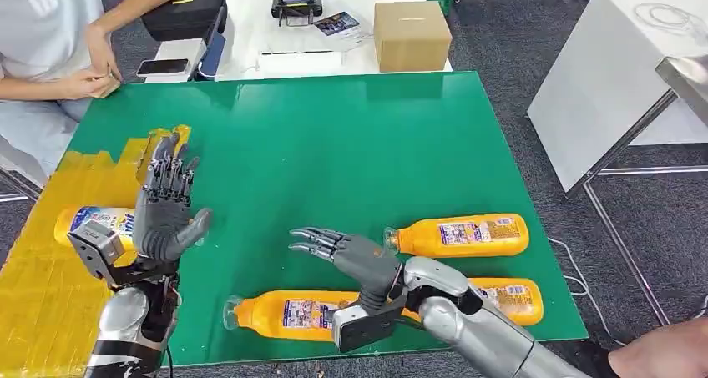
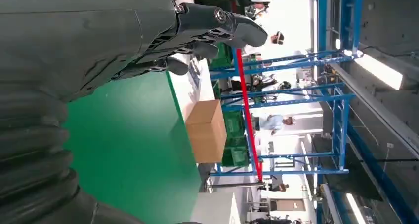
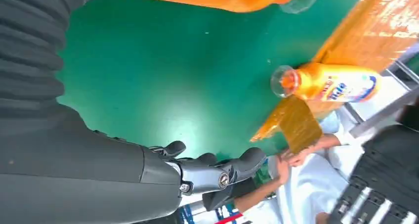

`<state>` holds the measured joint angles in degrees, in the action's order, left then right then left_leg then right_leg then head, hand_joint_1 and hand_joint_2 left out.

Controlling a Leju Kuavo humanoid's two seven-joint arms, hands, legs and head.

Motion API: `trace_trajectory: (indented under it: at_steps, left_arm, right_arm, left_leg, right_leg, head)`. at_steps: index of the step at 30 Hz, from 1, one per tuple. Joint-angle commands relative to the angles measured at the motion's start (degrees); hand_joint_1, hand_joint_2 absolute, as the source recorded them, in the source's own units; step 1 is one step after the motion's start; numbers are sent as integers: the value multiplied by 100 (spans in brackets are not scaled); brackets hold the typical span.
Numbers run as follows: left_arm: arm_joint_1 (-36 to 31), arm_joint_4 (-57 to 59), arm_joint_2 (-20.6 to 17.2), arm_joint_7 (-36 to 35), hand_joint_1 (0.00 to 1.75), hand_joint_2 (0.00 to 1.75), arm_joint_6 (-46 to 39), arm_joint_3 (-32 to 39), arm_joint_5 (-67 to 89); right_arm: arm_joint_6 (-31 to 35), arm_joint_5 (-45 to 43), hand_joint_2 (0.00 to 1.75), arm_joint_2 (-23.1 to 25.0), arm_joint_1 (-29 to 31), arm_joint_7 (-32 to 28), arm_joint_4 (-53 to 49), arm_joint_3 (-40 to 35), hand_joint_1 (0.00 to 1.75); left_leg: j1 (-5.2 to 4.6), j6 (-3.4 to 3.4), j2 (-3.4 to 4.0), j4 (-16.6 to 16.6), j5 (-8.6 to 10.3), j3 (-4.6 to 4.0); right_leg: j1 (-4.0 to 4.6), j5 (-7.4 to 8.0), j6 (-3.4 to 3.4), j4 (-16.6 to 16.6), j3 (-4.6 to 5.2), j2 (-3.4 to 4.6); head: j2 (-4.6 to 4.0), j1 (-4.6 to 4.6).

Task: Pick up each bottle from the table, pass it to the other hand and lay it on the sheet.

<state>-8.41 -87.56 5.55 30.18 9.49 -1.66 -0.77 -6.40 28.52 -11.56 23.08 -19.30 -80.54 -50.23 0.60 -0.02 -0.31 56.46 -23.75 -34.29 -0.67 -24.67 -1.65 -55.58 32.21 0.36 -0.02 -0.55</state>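
A yellow sheet (image 1: pixel 50 294) covers the left end of the green table (image 1: pixel 334 144). One orange bottle (image 1: pixel 88 222) lies on the sheet, partly behind my left hand (image 1: pixel 167 207), which is raised with its fingers spread and holds nothing. My right hand (image 1: pixel 346 254) hovers open over the green, fingers pointing left. Three orange bottles lie on the green: one (image 1: pixel 461 234) just right of that hand, one (image 1: pixel 288 313) at the front edge under my right wrist, one (image 1: pixel 511 299) partly behind my right forearm. The right wrist view shows the bottle on the sheet (image 3: pixel 338 83) beyond my open right hand (image 3: pixel 207 172).
A person sits at the table's far left corner, hands (image 1: pixel 92 78) near the edge. Behind stands a white table with a cardboard box (image 1: pixel 411 34), a black case (image 1: pixel 185 11) and a phone (image 1: pixel 163 66). Another white table (image 1: pixel 618 86) stands to the right. Someone's hand (image 1: pixel 668 353) shows at bottom right.
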Motion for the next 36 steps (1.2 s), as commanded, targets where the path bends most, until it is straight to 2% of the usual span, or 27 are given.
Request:
trace_trajectory:
  at_steps: [1,3,5,8,10,11,13,15,25,27,28,29,35,36]
  left_arm:
    - [-240,379,24,-2,0,175,-21,57,-39]
    - [-282,417,19,-2,0,175,-19,77,-40]
    - [-362,493,15,-2,0,175,-10,84,-38]
    - [-510,624,13,-2,0,175,-2,66,-32]
    - [-631,733,17,0,0,175,-7,41,-39]
    - [-680,782,17,-6,0,175,-13,29,-45]
    - [-783,889,15,-17,0,175,-29,1,-60]
    - [-859,967,16,-26,0,175,-40,-27,-69]
    - [-875,983,16,-29,0,175,-45,-28,-72]
    - [-907,1015,9,-37,0,175,-60,-45,-84]
    - [-939,1043,9,-39,0,175,-65,-56,-89]
    - [-966,1062,13,-43,0,175,-71,-64,-95]
    - [-1074,1176,24,-72,0,175,-114,-122,-158]
    - [-1091,1202,22,-73,0,175,-124,-136,-181]
  right_arm:
    - [151,38,175,268,-81,-152,-67,175,0]
    - [118,-6,175,384,-118,-167,-105,203,0]
    - [-28,-95,175,454,-60,-197,-14,141,0]
    - [-229,-226,175,534,74,-243,277,-11,0]
    - [-325,-287,175,608,180,-288,572,-175,0]
    - [-359,-313,175,637,233,-295,696,-244,0]
    - [-460,-421,175,686,337,-313,956,-385,0]
    - [-543,-488,175,721,428,-321,1167,-517,0]
    - [-543,-488,175,725,445,-321,1203,-543,0]
    - [-589,-514,175,706,524,-300,1268,-658,0]
    - [-610,-535,175,705,573,-291,1322,-706,0]
    - [-609,-535,175,706,619,-288,1390,-756,0]
    - [-713,-623,175,694,912,-197,1743,-1101,0]
    - [-737,-665,175,692,980,-165,1832,-1193,0]
  left_leg:
    - [2,1,-5,0,-10,23]
    - [-1,0,-5,-3,-3,10]
    - [4,-2,-1,1,-18,34]
    - [2,-1,-2,-2,-5,14]
    - [5,0,-4,1,-16,38]
    - [4,0,-2,-2,-3,14]
    - [6,2,1,1,-13,38]
    - [2,1,1,-5,-1,14]
    - [3,1,-1,-2,-11,33]
    - [1,0,-1,-3,-3,14]
    - [6,1,1,3,-19,45]
    - [0,0,-2,-3,-2,13]
    - [6,3,-2,4,-14,41]
    - [1,2,0,0,-4,19]
  right_leg:
    - [4,-12,6,4,-29,-11]
    - [0,-5,4,3,-13,-8]
    - [6,-17,11,2,-38,-7]
    - [2,-6,6,2,-16,-6]
    - [6,-16,11,3,-42,-11]
    - [4,-3,4,4,-16,-6]
    - [9,-11,8,5,-42,-6]
    - [4,-1,3,5,-16,-2]
    - [6,-12,7,6,-39,-7]
    - [2,-4,4,3,-17,-4]
    - [10,-18,10,4,-53,-7]
    - [2,-4,3,3,-16,-5]
    - [10,-14,8,5,-50,-11]
    - [4,-5,4,3,-22,-4]
  head:
    - [0,0]
    - [0,0]
    - [0,-2]
    - [0,0]
    - [0,0]
    - [0,0]
    - [0,0]
    - [0,-2]
    - [0,0]
    - [0,0]
    - [0,0]
    - [0,0]
    - [0,2]
    - [0,0]
